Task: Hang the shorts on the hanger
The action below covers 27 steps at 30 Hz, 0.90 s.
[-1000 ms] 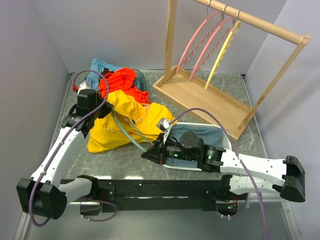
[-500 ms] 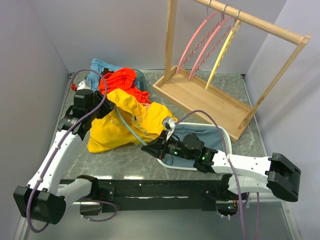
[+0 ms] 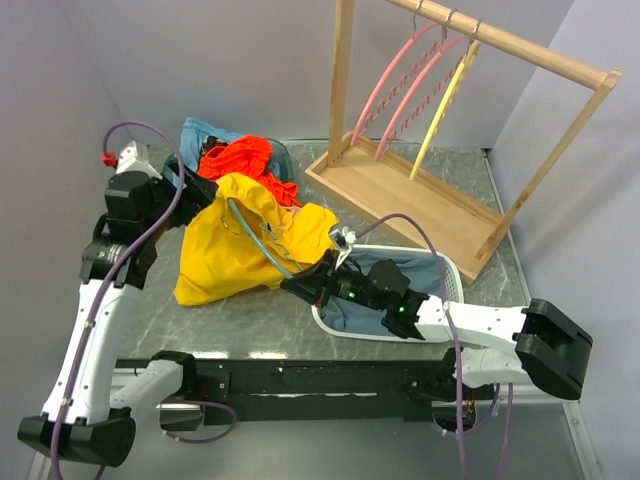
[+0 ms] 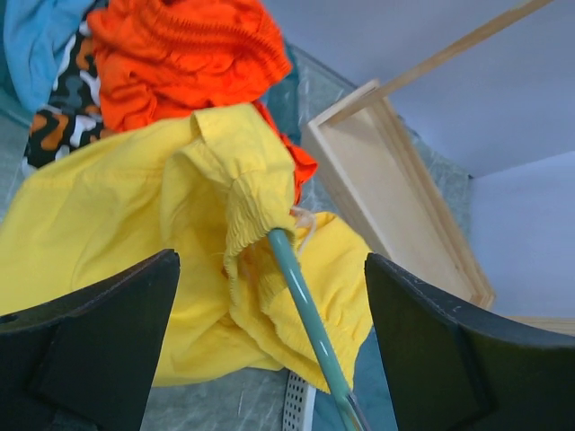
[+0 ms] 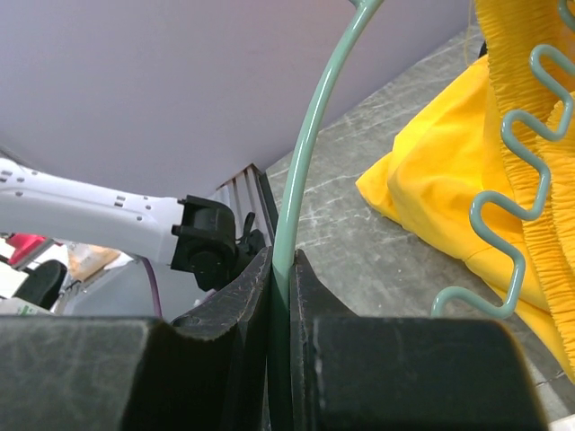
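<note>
Hanger (image 4: 302, 307) on a slant, long axis running from right end effector (image 5: 280, 296), clamped on its arch, away leftward into the waistband of the shorts (image 3: 215, 260) heaped on the surface (image 3: 250, 322). Left end effector (image 4: 274, 346) spread wide, holding nothing.

No text, label, brand, number or sign can be read on anything here.
</note>
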Tool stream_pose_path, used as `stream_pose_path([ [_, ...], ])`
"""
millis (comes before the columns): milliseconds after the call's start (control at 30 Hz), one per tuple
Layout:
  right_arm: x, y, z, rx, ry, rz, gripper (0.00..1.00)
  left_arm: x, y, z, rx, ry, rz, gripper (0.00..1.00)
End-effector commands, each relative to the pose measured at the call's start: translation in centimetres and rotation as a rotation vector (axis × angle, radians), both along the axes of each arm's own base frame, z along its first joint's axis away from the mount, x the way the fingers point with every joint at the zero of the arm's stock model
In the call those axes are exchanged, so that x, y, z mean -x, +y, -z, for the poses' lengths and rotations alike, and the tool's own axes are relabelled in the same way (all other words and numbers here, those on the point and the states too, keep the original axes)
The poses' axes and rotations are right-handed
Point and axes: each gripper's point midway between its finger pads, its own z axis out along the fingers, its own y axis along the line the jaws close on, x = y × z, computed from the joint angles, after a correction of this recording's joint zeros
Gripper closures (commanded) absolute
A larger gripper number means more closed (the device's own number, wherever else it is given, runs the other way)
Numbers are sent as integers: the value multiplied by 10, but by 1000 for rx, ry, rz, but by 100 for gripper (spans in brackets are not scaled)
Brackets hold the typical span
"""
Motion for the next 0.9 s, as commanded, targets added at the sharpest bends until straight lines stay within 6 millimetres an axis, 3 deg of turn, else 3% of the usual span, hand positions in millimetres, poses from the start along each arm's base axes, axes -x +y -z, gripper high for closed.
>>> stream_pose_path([
  [0,-7,-4,-52,-160,-89,2,100,21,5,-49,-49,-140,25,11],
  [233,-21,-1,-59,-172,-13,-17,100,59,-7,-76,-78,-323,140,19],
  [333,-26,2,-64,-177,19,-33,100,66,-16,-72,-100,-349,212,24],
  [500,-41,6,-76,-220,111,-71,100,59,-30,-52,-121,-309,300,32],
  [667,-54,14,-71,-214,163,-92,100,54,-42,-39,-157,-284,342,38],
  [800,-58,15,-73,-243,202,-114,100,47,-73,-17,-222,-220,383,39],
  [867,-60,16,-70,-241,210,-121,100,41,-78,-11,-252,-197,357,39],
])
